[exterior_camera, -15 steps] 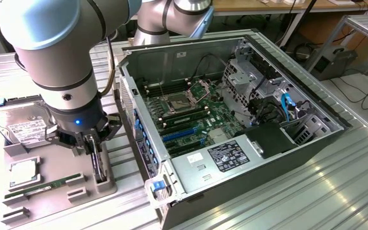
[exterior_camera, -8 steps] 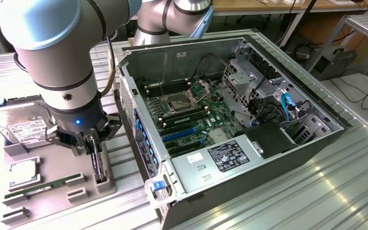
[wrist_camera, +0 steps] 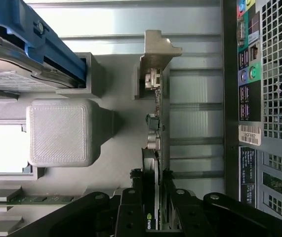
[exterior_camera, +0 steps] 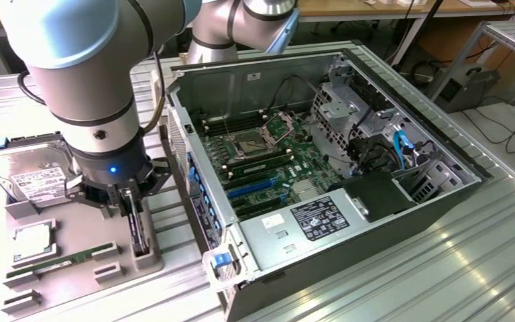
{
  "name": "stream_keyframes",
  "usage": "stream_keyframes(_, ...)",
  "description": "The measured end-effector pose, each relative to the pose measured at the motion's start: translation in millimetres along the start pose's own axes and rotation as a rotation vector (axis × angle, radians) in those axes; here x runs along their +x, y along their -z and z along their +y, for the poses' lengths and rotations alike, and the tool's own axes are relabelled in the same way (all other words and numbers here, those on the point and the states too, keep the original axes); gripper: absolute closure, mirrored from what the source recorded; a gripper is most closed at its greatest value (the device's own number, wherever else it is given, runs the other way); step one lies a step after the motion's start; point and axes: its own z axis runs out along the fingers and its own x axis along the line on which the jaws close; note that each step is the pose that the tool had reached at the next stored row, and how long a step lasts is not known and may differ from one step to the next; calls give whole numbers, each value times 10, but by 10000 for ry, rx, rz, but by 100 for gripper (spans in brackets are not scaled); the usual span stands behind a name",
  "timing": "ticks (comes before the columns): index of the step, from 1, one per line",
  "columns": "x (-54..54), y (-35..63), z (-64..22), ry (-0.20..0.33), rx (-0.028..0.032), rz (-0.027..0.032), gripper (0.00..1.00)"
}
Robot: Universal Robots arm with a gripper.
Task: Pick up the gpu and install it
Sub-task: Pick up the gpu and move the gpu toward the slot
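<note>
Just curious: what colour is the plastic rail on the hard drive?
Blue; the rail shows best in the wrist view.

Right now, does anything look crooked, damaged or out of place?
Nothing stands out. The gpu stands straight on edge in its holder, with the end effector closed on it.

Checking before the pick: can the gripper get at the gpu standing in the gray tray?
Probably yes. The gripper sits at the top edge of the gpu; the card stands on edge in the gray tray, nothing covers it, and the hard drive lies apart.
</note>
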Motion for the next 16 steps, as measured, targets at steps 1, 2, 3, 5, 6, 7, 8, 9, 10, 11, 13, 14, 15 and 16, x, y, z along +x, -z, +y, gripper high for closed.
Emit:
stream_keyframes(1,-5,6,0,28,1,13,74)
stream_keyframes(2,-8,12,1,42,0,17,74)
stream_keyframes(3,-12,18,1,52,-2,19,74)
stream_keyframes(5,-20,41,2,73,-6,24,74)
stream_keyframes(6,-22,51,3,76,-8,24,74)
stream_keyframes(7,-25,71,4,82,-11,25,74)
stream_keyframes(8,-28,89,5,86,-12,26,74)
stream_keyframes(9,-30,112,6,91,-14,26,74)
stream_keyframes(10,-32,128,6,94,-15,27,74)
stream_keyframes(11,-34,151,7,98,-16,28,74)
stream_keyframes(13,-39,223,11,105,-20,26,74)
stream_keyframes(14,-41,254,12,107,-19,28,74)
stream_keyframes(15,-45,307,14,110,-21,27,74)
stream_keyframes(16,-50,368,17,113,-23,27,74)
